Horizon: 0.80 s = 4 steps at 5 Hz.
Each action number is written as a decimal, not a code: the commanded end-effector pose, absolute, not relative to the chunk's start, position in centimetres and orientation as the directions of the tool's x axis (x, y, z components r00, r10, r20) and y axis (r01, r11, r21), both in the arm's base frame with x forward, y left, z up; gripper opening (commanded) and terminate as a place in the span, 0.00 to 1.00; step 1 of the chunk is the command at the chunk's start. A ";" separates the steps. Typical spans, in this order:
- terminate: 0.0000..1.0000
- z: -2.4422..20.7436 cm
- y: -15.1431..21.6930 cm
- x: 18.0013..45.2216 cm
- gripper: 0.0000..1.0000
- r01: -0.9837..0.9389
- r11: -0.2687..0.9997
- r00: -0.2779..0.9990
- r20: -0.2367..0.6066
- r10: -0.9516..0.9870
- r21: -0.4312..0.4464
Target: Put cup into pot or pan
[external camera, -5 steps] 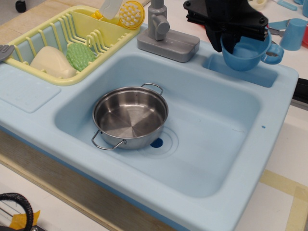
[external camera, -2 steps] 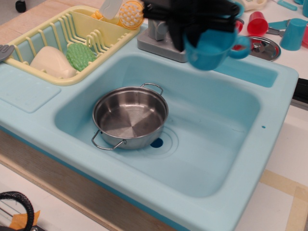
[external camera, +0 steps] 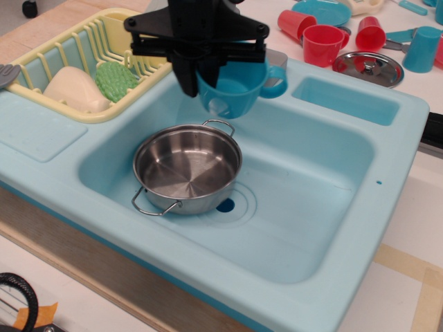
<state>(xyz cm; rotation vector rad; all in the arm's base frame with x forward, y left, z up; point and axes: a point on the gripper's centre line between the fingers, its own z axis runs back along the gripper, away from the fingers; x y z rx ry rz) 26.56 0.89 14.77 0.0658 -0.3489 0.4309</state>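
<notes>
Your cup (external camera: pixel 235 93) hangs in the air, upright with its mouth up and its loop handle sticking out toward the right of the picture, held at the rim by the gripper (external camera: pixel 208 76), whose black fingers are closed on the cup's left wall. It touches nothing below. The pan (external camera: pixel 187 168) sits on the sink (external camera: pixel 325 228) floor, nearer the camera and a little left of the cup, so the cup appears over the pan's far rim, about above the far wire handle, rather than over its middle. That offset is what the next move turns on: you would judge that the cup must come toward the camera and slightly left before it goes down, or its base may land on the rim or the handle and tip. From this single view, height and depth are hard to separate, so treat the apparent overlap with caution. The pan looks empty and is clearly wider than the cup, so there is room once you are centred. Its near handle points toward the front edge and is out of the way. Watch the cup's own handle, which should clear the pan's right wall if you keep this orientation. Farther out, the yellow rack (external camera: pixel 83 62) lies left of the gripper, and the red cups (external camera: pixel 311 38) and lid (external camera: pixel 367 67) stand behind the sink, well apart from the path.
</notes>
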 end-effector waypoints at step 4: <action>0.00 13.1 3.9 25.0 1.00 -0.528 0.849 0.816 0.265 0.514 -0.019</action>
